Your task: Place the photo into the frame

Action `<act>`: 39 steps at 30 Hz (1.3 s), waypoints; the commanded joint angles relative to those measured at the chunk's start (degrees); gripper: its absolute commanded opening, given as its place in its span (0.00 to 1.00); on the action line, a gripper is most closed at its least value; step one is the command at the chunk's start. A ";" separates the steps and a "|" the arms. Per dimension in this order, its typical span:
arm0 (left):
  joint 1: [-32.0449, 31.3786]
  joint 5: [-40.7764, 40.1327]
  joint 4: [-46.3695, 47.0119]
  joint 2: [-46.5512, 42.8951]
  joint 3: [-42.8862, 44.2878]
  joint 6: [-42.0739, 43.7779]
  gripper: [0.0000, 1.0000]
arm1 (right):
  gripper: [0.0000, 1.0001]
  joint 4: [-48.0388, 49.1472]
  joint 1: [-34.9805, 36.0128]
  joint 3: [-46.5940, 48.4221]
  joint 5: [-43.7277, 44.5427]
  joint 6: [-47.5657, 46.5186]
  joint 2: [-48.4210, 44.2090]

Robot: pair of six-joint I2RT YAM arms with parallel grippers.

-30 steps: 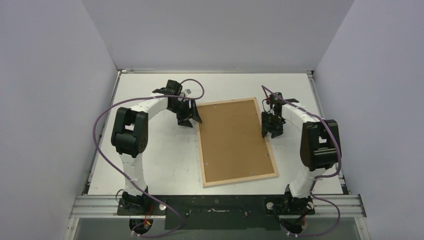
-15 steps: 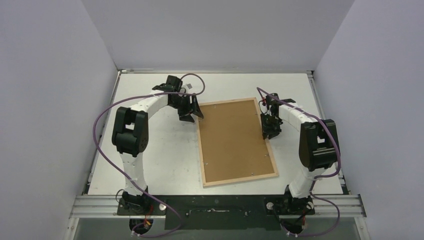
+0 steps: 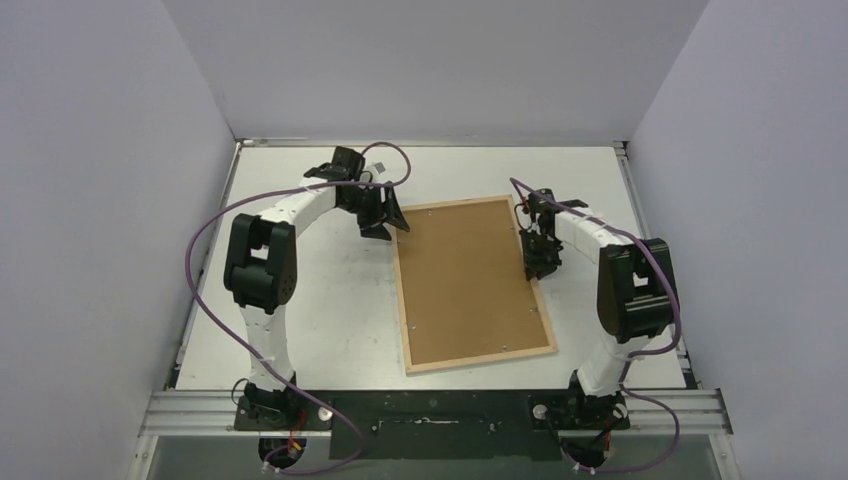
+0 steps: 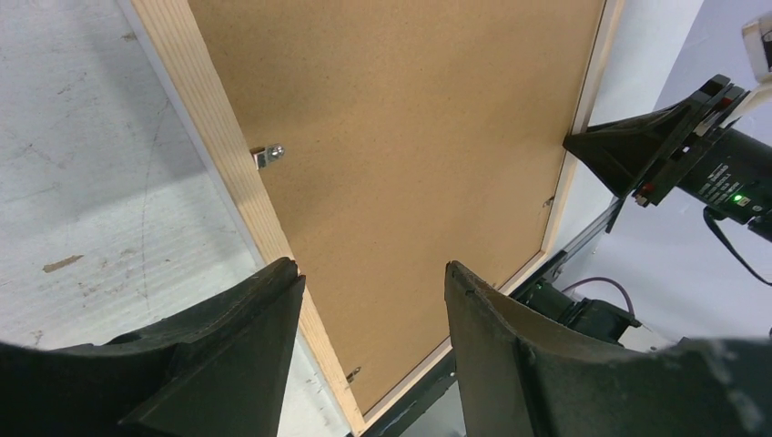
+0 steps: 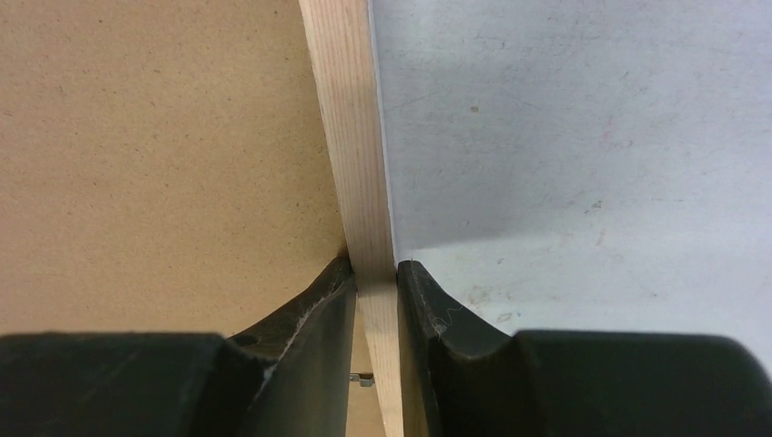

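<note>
The frame (image 3: 401,290) lies face down mid-table, pale wood back up, with the brown backing board (image 3: 470,280) set inside it. The photo is hidden. My right gripper (image 3: 540,268) is shut on the frame's right rail (image 5: 350,137), one finger on the board side and one on the table side (image 5: 375,269). My left gripper (image 3: 388,225) hangs open by the frame's far left corner. In the left wrist view its fingers (image 4: 373,273) spread above the left rail (image 4: 218,137) and the board (image 4: 410,118), holding nothing.
Small metal tabs (image 4: 269,157) stick out from the rail over the board. White tabletop (image 3: 300,300) surrounds the frame, with grey walls on three sides. The aluminium base rail (image 3: 430,410) runs along the near edge.
My right gripper has closed onto the frame's right rail. The left gripper has drifted slightly toward the frame's far left corner, still open.
</note>
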 commanded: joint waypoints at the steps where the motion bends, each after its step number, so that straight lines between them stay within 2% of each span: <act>1: -0.03 1.67 1.00 -0.24 4.71 -2.26 0.57 | 0.13 -0.87 1.98 2.04 7.03 0.35 -5.34; 11: -0.73 1.57 7.44 0.15 12.45 -14.33 0.60 | 0.05 -11.82 5.89 17.23 15.31 -0.49 -11.38; 16: -0.74 2.49 9.04 0.61 17.40 -16.98 0.60 | 0.04 -14.98 5.89 22.88 21.78 -2.44 -12.59; 24: -2.05 5.60 14.58 2.35 21.76 -21.42 0.61 | 0.04 -12.97 6.13 24.39 25.50 -7.75 -14.97; 32: -8.53 4.91 15.41 12.64 40.17 -22.39 0.66 | 0.04 -11.27 8.65 24.28 23.09 -4.66 -19.85; 39: -12.93 7.38 23.37 21.45 51.82 -27.83 0.79 | 0.04 -10.70 9.21 22.71 21.04 -2.40 -22.70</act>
